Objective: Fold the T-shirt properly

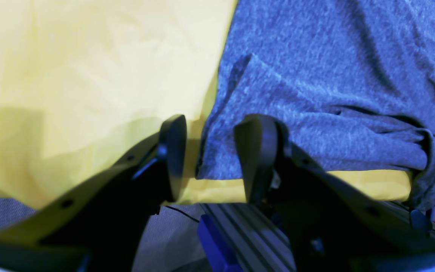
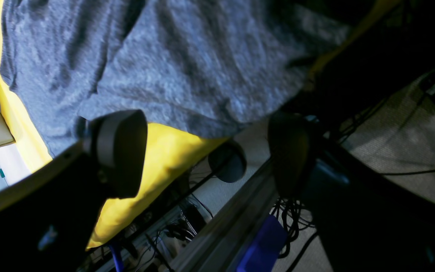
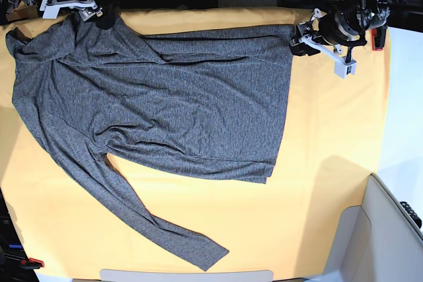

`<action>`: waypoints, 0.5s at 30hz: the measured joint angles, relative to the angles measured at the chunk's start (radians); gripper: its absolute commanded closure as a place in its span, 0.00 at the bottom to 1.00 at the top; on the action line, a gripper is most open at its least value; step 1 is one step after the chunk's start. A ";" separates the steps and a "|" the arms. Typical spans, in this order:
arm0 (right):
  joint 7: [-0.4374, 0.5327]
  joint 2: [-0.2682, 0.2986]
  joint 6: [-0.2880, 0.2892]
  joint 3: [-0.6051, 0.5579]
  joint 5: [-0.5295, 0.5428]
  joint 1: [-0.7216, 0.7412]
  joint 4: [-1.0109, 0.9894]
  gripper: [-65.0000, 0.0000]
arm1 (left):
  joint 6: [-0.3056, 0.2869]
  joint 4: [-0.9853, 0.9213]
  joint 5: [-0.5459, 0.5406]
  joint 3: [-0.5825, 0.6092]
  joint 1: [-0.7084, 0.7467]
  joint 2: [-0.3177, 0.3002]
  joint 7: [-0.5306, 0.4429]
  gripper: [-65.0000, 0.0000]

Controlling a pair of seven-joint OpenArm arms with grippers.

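The charcoal-grey T-shirt (image 3: pixel 165 97) lies spread flat on the yellow cloth (image 3: pixel 330 163), with one long sleeve (image 3: pixel 158 226) trailing toward the near edge. My left gripper (image 3: pixel 297 39) hovers at the shirt's far right hem corner. In the left wrist view its fingers (image 1: pixel 257 151) stand open on either side of that corner of the T-shirt (image 1: pixel 315 75), not closed on it. My right gripper (image 3: pixel 92 14) is at the far left shoulder. In the right wrist view it (image 2: pixel 204 155) is wide open, the T-shirt (image 2: pixel 183 56) edge just beyond its fingertips (image 2: pixel 119 151).
A white bin (image 3: pixel 390 229) stands off the table's near right corner, and a white strip (image 3: pixel 185 275) lies along the near edge. An aluminium rail (image 1: pixel 240 234) with a blue bracket (image 1: pixel 217 245) runs below the far table edge. Cables (image 2: pixel 293 215) hang there.
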 measured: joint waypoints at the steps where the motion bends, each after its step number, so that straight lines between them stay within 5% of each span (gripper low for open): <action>1: 0.000 0.000 0.001 0.000 -0.001 0.000 -0.003 0.23 | 0.000 0.000 0.000 0.000 0.000 0.000 0.000 0.61; 15: 0.003 -0.038 -0.004 0.002 -0.106 0.042 -0.093 0.23 | 0.000 0.000 0.000 0.000 0.003 -0.014 0.000 0.61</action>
